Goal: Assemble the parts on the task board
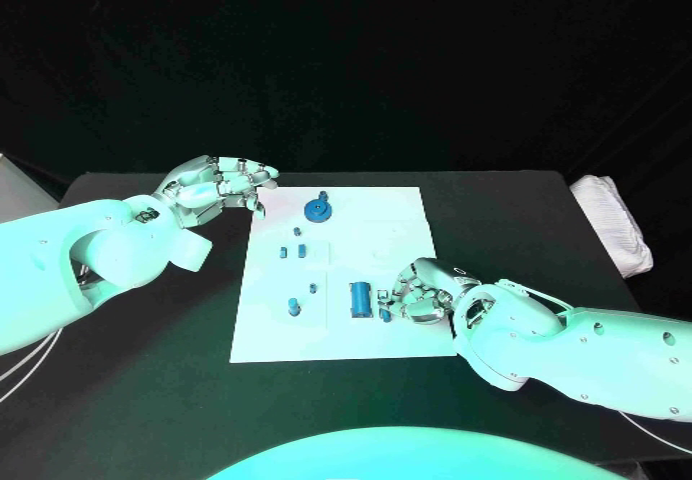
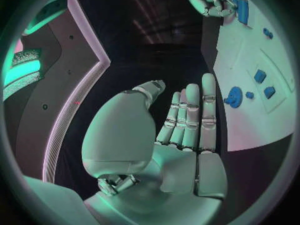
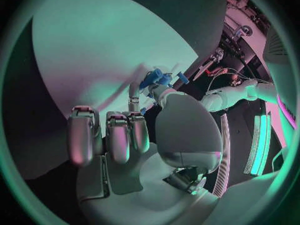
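Head view: the white task board (image 1: 407, 215) lies on the black counter (image 1: 548, 220). The left hand (image 1: 216, 185) hovers just off the board's far corner, fingers spread, holding nothing. The right hand (image 1: 418, 290) hovers over the board's near part beside a blue cylinder (image 1: 359, 297).

Left wrist view: a blue wheel (image 2: 234, 97) and small blue pieces (image 2: 260, 76) lie loose on the board; most assembly appears left.

Right wrist view: the right hand's fingers (image 3: 164, 87) pinch a small blue part (image 3: 157, 77).
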